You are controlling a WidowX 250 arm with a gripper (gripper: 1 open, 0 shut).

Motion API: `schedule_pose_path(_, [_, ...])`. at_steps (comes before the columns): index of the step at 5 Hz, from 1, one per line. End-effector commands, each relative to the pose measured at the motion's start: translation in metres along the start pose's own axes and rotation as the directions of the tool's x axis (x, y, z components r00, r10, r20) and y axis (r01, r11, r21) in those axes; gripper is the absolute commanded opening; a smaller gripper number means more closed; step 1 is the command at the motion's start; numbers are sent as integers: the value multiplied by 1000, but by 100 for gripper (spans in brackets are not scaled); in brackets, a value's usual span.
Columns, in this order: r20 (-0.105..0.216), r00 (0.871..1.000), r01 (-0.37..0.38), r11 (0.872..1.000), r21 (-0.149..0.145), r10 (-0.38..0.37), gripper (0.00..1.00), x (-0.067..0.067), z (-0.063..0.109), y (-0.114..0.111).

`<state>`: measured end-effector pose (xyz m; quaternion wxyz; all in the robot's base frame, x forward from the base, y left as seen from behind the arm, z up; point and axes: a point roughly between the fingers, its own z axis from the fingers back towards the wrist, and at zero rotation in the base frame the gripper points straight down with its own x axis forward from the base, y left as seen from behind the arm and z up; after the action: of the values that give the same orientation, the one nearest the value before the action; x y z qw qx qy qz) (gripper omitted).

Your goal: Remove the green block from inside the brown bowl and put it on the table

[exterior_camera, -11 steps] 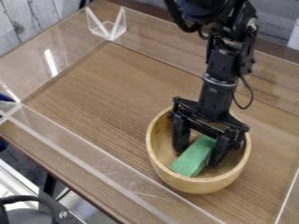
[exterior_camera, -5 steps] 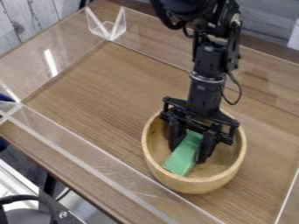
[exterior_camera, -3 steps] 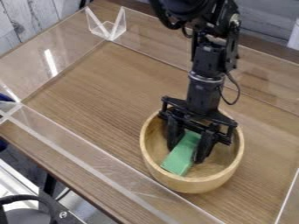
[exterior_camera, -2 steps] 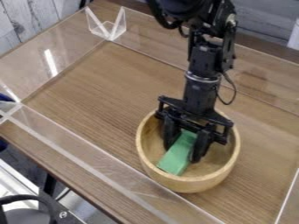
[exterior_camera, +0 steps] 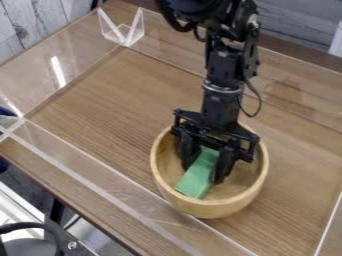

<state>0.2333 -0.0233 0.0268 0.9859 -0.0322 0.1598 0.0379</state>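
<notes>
My hand (exterior_camera: 210, 160) is down inside the brown bowl (exterior_camera: 209, 172), pointing steeply downward, fingers either side of the green block (exterior_camera: 199, 179). The fingers look set against the block's upper end, so I read this as a grip on it, though the contact itself is partly hidden by the finger frames.

The block lies tilted, its upper end between my fingers, its lower end down toward the bowl's near wall. The bowl sits on the worktop (exterior_camera: 107, 100) near the front clear wall.

Handling, as I judge it: block looks rigid, matte, light, not fragile. Flat faces should give a fair hold. Best taken across its narrow width near one end or the middle, as now. A hold at one end may let it swing. The bowl looks light enough to drag along if the block catches the rim.

Count: one green block, one brown bowl, one hand. One small clear bracket (exterior_camera: 122, 27) at the far corner.
</notes>
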Motion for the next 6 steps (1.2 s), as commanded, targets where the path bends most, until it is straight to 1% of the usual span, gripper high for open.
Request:
schedule_pose_path(1, [63, 998, 8, 1000, -24, -6, 0, 2, 15, 7])
schedule_pose_path(4, [98, 993, -52, 994, -94, 62, 0, -6, 39, 6])
schedule_pose_path(6, [118, 988, -86, 989, -122, 100, 0, -3, 40, -3])
